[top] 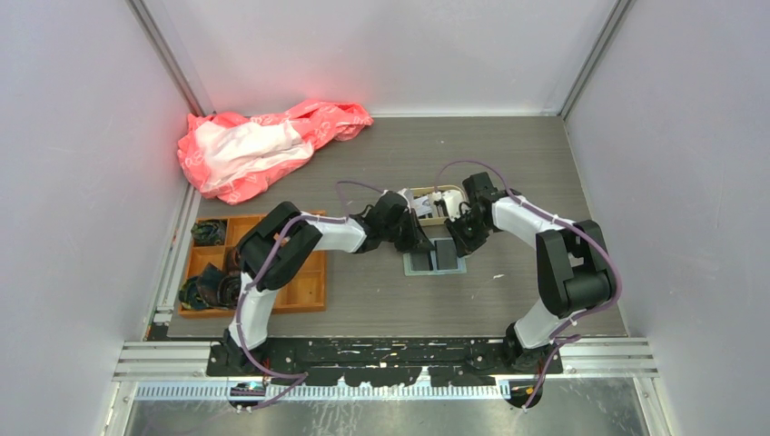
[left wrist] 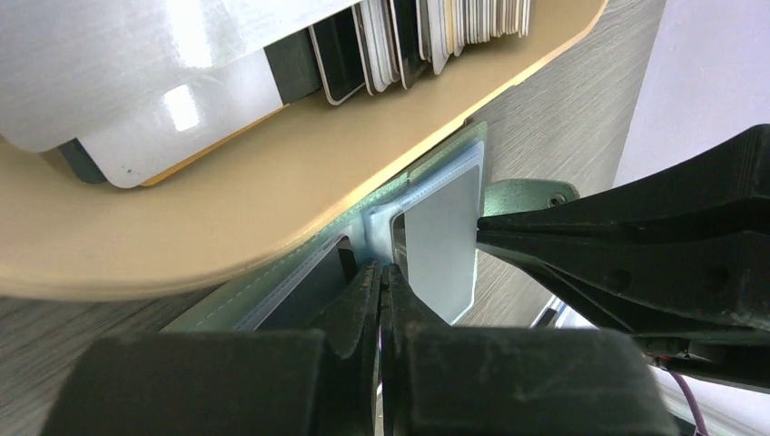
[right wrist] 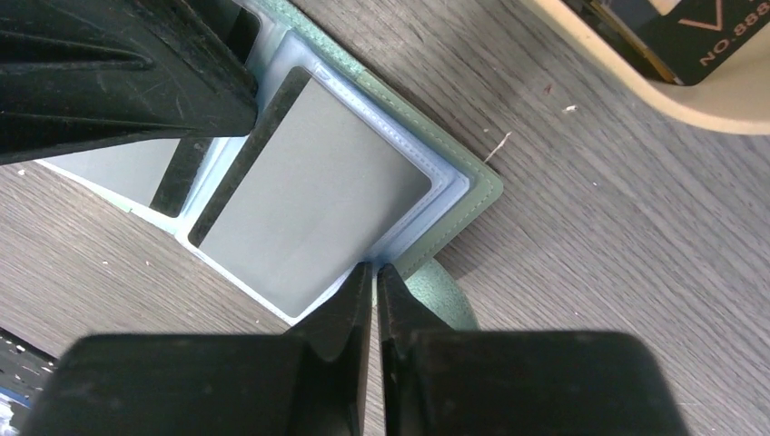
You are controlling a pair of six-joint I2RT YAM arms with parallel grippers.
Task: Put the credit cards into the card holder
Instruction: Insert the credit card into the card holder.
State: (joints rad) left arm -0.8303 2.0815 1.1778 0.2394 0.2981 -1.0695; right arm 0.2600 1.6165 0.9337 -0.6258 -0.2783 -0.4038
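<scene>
**Two closed grippers at the open card holder, a card already in its pocket**

The card holder lay open and flat at the centre of the overhead frame, on the wooden table. In the right wrist view a grey card with a dark stripe sat inside a clear pocket in the middle of the frame. A second card showed in the neighbouring pocket at the left, partly hidden by the other arm.

The right gripper had its fingers clenched together, tips touching the pocket's lower edge. Whether they nipped the plastic could not be told. The left gripper, at the bottom centre of its own view, was clenched too, tips at the holder's fold.

Just above the holder stood a beige tray carrying a row of credit cards. An orange tray sat at lower left and a pink bag at upper left.

The step in hand seemed to be seating a card, and it looked nearly done. With many cards left in the tray, the next move would probably call for one gripper to lift clear and pick a thin card by its edge. The other would need to steady the holder.
</scene>
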